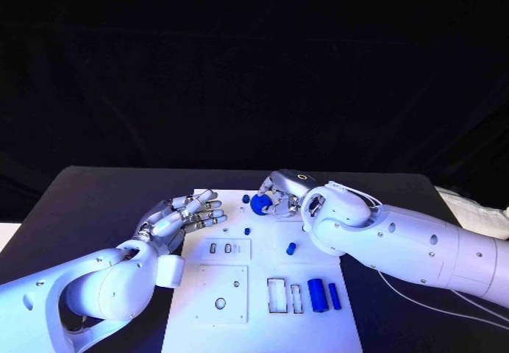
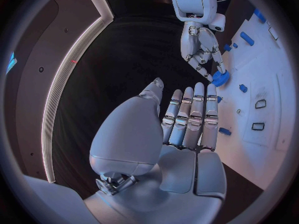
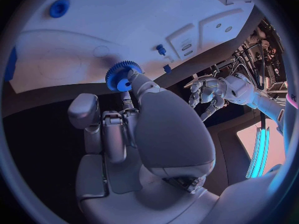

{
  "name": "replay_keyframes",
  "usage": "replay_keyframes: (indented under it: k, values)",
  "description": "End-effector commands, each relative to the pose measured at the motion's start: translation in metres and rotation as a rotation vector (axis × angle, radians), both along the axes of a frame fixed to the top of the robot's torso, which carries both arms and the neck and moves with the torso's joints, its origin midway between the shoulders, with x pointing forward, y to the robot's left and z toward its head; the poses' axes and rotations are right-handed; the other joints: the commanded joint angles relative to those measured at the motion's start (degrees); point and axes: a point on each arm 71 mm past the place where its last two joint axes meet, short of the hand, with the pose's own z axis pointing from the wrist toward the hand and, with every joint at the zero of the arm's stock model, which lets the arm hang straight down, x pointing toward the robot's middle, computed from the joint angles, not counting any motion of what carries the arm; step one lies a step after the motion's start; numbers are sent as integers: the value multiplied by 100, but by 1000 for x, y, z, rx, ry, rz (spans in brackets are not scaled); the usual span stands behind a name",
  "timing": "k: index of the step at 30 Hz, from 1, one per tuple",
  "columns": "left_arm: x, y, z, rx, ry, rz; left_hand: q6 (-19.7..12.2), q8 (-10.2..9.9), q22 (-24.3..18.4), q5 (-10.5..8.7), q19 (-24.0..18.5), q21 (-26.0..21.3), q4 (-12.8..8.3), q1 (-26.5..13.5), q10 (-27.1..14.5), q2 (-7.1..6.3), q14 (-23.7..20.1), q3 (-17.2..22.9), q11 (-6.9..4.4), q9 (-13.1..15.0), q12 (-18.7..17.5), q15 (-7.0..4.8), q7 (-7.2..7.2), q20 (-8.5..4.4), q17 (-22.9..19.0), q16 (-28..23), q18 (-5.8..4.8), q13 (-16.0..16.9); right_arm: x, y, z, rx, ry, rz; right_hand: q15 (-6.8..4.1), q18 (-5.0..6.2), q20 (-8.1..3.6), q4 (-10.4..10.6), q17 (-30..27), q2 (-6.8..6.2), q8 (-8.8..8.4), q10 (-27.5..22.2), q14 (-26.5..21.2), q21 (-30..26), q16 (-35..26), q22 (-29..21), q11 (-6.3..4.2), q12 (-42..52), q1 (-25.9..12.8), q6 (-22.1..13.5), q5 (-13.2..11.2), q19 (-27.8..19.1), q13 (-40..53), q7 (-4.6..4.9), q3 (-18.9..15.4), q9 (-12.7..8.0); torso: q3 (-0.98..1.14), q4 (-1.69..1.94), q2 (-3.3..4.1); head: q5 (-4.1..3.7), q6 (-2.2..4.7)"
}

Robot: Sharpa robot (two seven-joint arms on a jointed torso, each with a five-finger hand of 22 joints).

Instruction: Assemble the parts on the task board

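Observation:
The white task board (image 1: 254, 323) lies in the middle of the black table. My right hand (image 1: 280, 197) is over the board's far end and pinches a blue toothed gear (image 1: 261, 205) in its fingertips. In the right wrist view the gear (image 3: 121, 76) sits at the thumb tip of the right hand (image 3: 134, 134), close over the board (image 3: 124, 25). My left hand (image 1: 187, 216) hovers at the board's far left edge, fingers straight and together, holding nothing. The left wrist view shows the left hand (image 2: 187, 122) empty, and beyond it the right hand (image 2: 201, 45) with the gear (image 2: 221, 78).
Two long blue parts (image 1: 316, 294) (image 1: 334, 296) lie at the board's near right beside rectangular slots. A small blue part (image 1: 290, 248) stands mid-board and another (image 1: 245, 198) near the far edge. A round blue part (image 3: 59, 7) sits on the board.

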Motion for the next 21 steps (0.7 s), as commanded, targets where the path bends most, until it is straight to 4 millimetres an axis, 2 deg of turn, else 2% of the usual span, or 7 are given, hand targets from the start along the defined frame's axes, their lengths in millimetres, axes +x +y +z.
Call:
replay_keyframes:
  k: [1, 7, 11, 15, 21]
  values:
    - [0, -3, 1, -16, -4, -22, -11, -19, -6, -11, 53, -35, -41, -11, -3, 62, 46, 6, 3, -2, -19, 8, 10, -8, 8, -23, 73, -3, 0, 9, 4, -8, -66, 20, -21, -46, -10, 5, 1204, -5, -32, 178, 552, 34, 1, 16, -33, -23, -54, 248, 29, 50, 756, -73, 39, 5, -1, 9, 1, 11, -5]
    - [0, -4, 1, -16, -3, -23, -10, -21, -7, -10, 56, -38, -52, -2, -2, 71, 47, 11, 3, -2, -23, 8, 9, -8, 9, -27, 72, -3, 4, 26, -1, -7, -46, 40, -20, -48, -9, 12, 1204, -26, -44, 181, 552, 45, 1, 31, -32, -24, -110, 250, 40, 57, 760, -71, 69, 1, 2, 17, 5, 47, -29]
    - [0, -4, 1, -16, -3, -23, -10, -21, -7, -10, 56, -38, -52, -2, -2, 71, 47, 11, 3, -2, -23, 8, 9, -8, 9, -27, 72, -3, 7, 33, -5, -7, -28, 46, -20, -49, -9, 16, 1199, -34, -49, 181, 551, 48, -1, 35, -31, -25, -134, 252, 40, 58, 760, -71, 77, 0, -5, 41, 7, 42, -38]
    - [0, -4, 1, -16, -3, -24, -10, -23, -9, -10, 57, -40, -60, 5, -1, 76, 49, 15, 2, -2, -25, 8, 9, -8, 9, -30, 72, -3, 9, 38, -8, -9, -15, 49, -18, -49, -8, 25, 1198, -44, -58, 182, 551, 50, -2, 36, -29, -27, -177, 252, 32, 58, 762, -69, 89, -2, 2, 35, 10, 66, -54]
    - [0, -4, 1, -16, -3, -24, -10, -23, -9, -10, 57, -40, -60, 5, -1, 76, 49, 15, 2, -2, -25, 8, 9, -8, 9, -30, 72, -3, 14, 41, -13, -24, 8, 45, -15, -50, -6, 34, 1184, -60, -76, 175, 548, 55, -8, 44, -25, -45, -228, 239, 23, 60, 752, -64, 100, -7, -4, 34, 7, 69, -80]
